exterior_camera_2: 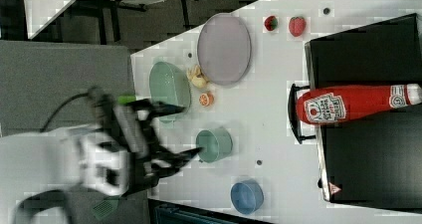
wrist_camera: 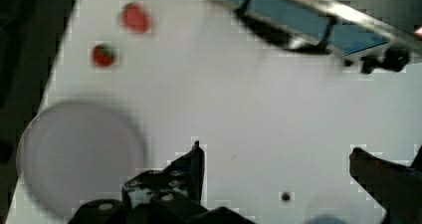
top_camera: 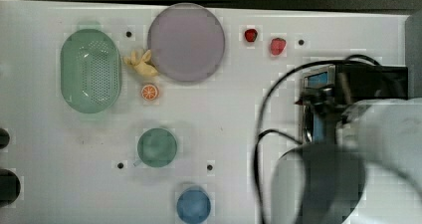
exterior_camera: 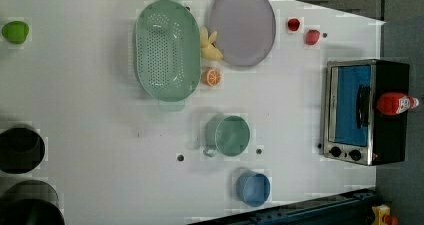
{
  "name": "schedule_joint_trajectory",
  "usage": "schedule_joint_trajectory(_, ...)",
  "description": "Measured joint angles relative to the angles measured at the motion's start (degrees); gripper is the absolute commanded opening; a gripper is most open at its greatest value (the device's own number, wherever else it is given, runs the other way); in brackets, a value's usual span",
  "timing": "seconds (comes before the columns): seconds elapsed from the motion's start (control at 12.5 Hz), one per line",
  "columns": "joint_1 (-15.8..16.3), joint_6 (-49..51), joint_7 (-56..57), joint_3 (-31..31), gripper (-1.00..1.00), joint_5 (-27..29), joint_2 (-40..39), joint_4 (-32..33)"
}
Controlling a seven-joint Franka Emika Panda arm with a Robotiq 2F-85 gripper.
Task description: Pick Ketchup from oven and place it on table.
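Ketchup: the red ketchup [exterior_camera_2: 348,103] stands on top of the oven [exterior_camera: 367,112], above the door handle. Its white cap is up.
Oven: the black oven sits at the table's edge on the left view's right. Its blue door faces the middle of the table [exterior_camera: 100,110].
Gripper: the gripper [wrist_camera: 276,159] hangs over the bare white table, apart from the oven. Its fingers [wrist_camera: 191,167] are spread wide and hold nothing.
Strawberries: two strawberries [top_camera: 251,35] lie near the table's far edge in the top view, close to the oven's corner.
Plate: a big grey plate [top_camera: 186,42] lies at that same edge, with a yellow thing [top_camera: 141,62] touching it.
Strainer: a green strainer [top_camera: 90,70] lies beside the yellow thing, toward the top view's left.
Orange slice: it [top_camera: 149,92] lies just beside the strainer.
Cups: a green cup [top_camera: 157,147] sits mid-table. A blue cup [top_camera: 193,204] sits near the table's edge at the top view's bottom.
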State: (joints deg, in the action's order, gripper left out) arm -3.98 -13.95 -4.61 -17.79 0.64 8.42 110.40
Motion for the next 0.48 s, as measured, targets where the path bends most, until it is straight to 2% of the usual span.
schedule_joint_trajectory(0.24, -0.3, -9.4, 0.0, -8.0, 1.0, -1.1, -6.5, 1.2)
schedule_joint_trajectory(0.48, -2.7, -13.1, 0.0, -10.2, 1.0, -1.1, -11.5, -0.1)
